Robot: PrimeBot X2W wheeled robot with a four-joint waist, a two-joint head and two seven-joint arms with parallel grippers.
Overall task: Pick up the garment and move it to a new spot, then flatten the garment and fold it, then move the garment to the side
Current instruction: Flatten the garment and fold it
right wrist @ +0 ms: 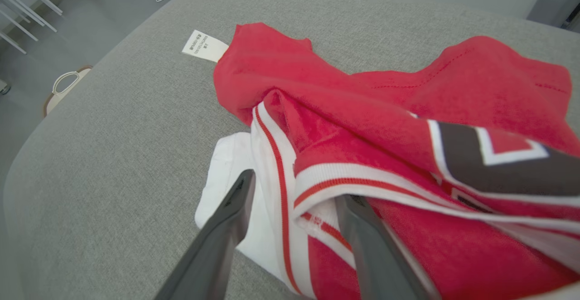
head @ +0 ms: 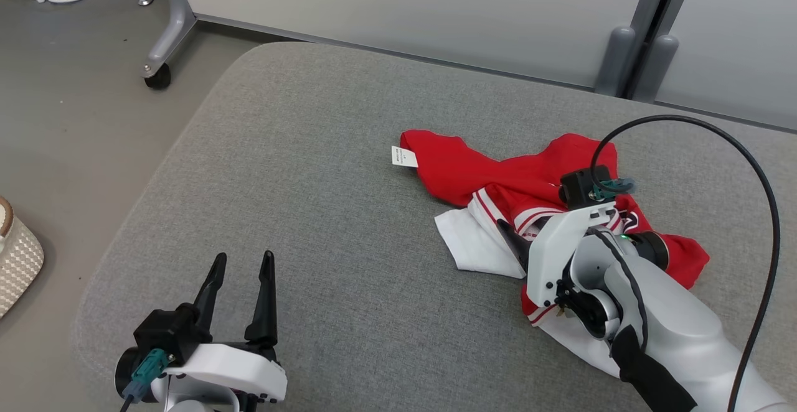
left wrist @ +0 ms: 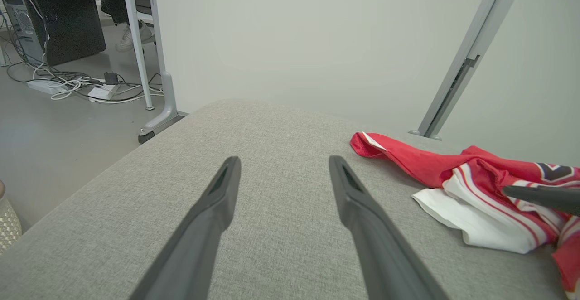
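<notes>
Right pincer (right wrist: 297, 190) spread, straddling striped fold (right wrist: 277, 155) of red garment (right wrist: 353, 87), not clamped. Pickup step, seemingly; next needs squeeze, then lift.

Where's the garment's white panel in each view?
Head view: white panel centre-right, at the garment's left edge.
Left wrist view: right side, below the red part.
Right wrist view: lower centre, left of the stripes.
Shared landmark: care tag on the red end.

Red garment (head: 461, 169) with white panels and red-white striped trim, grey woven cushion (head: 311, 213), white label (head: 404, 156)
</notes>
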